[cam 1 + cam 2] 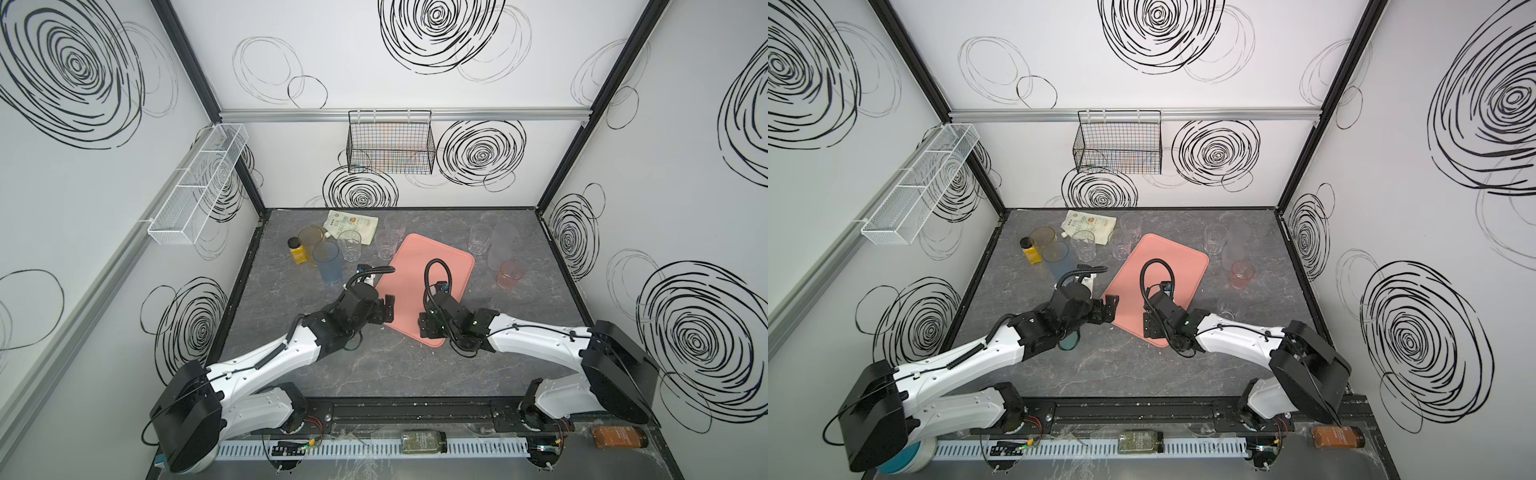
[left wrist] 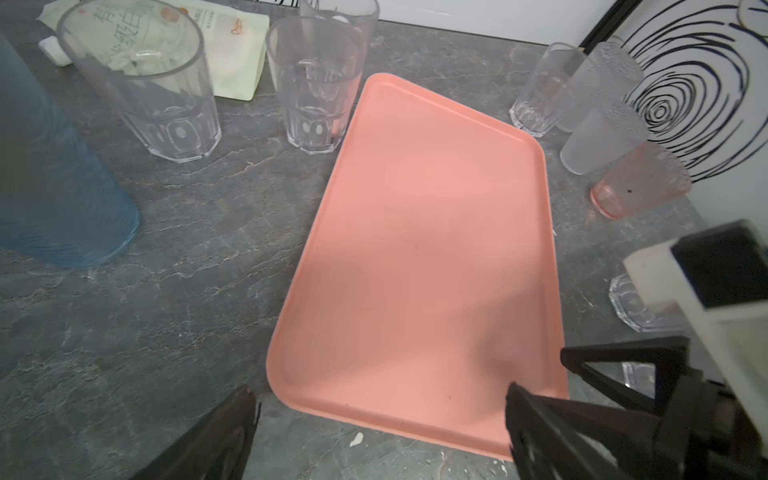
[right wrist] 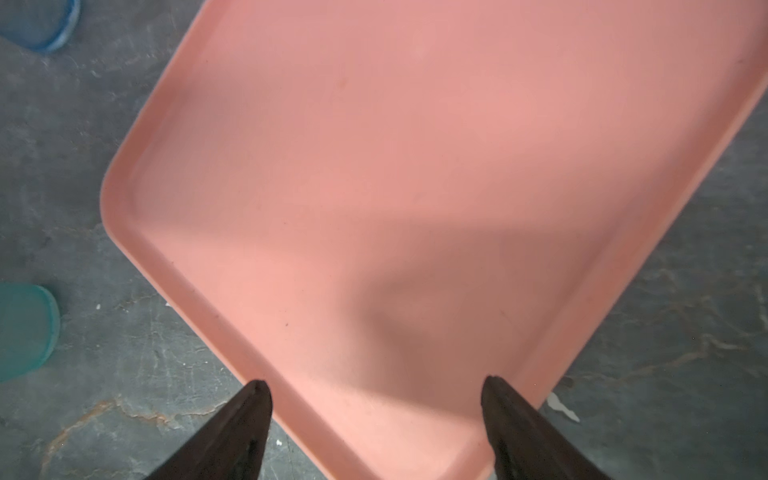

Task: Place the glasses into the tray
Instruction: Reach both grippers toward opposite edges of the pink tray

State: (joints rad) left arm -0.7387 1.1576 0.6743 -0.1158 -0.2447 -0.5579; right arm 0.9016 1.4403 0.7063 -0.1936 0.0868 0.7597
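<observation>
In both top views the tray runs near-left to far-right (left gripper, right gripper wide).

1. The tray lay askew at the middle of the bench.
2. To its left, towards the back, three glasses stood close together, with a bottle at their left and a pouch lying behind them.
3. Two more glasses stood just beside the tray's far left corner, one behind the other.
4. Right of the tray, four glasses clustered towards the back.
5. A further glass stood near the tray's right edge, closer to the front.
6. Another glass stood under the left arm, front-left of the tray.
7. The left gripper and the right gripper hung above the tray's near end.
</observation>
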